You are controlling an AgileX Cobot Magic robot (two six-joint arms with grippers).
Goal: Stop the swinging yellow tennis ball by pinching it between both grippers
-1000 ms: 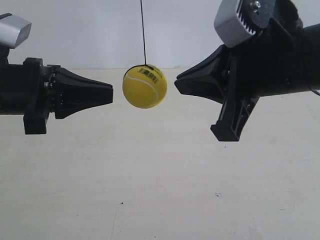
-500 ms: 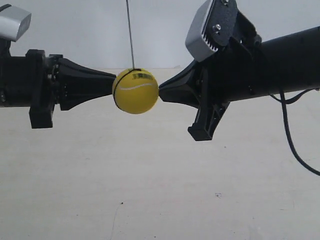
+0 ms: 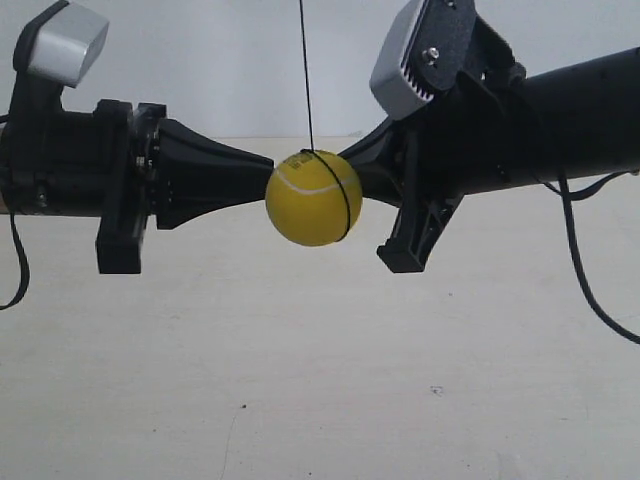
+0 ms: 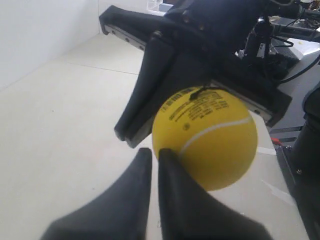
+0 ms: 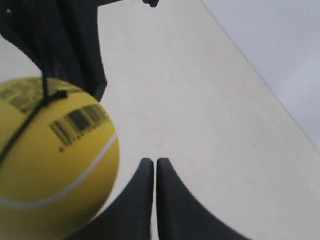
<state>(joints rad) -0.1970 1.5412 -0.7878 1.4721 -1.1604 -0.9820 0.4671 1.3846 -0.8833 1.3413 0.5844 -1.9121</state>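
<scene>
Hanging on string (image 3: 305, 75), yellow tennis ball (image 3: 313, 198) sat pinched between both tips, above desk (image 3: 300, 380). Fingers of left hand (image 4: 155, 155) pressed together, gripping nothing, tip touching ball. Fingers of right hand (image 5: 154, 162) likewise, ball just beside tip.

Yellow tennis ball (image 3: 312, 205) w/ white seam, blk barcode, dark band

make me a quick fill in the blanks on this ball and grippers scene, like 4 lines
1. The tennis ball is coloured ____.
2. It hangs from a thin dark ____ that runs up out of the exterior view.
3. In the exterior view the ball sits ____ the gripper at the view's left and the gripper at the view's right.
4. In the right wrist view, the striped black print on the ball is a ____.

Missing words: yellow; string; between; barcode
</scene>
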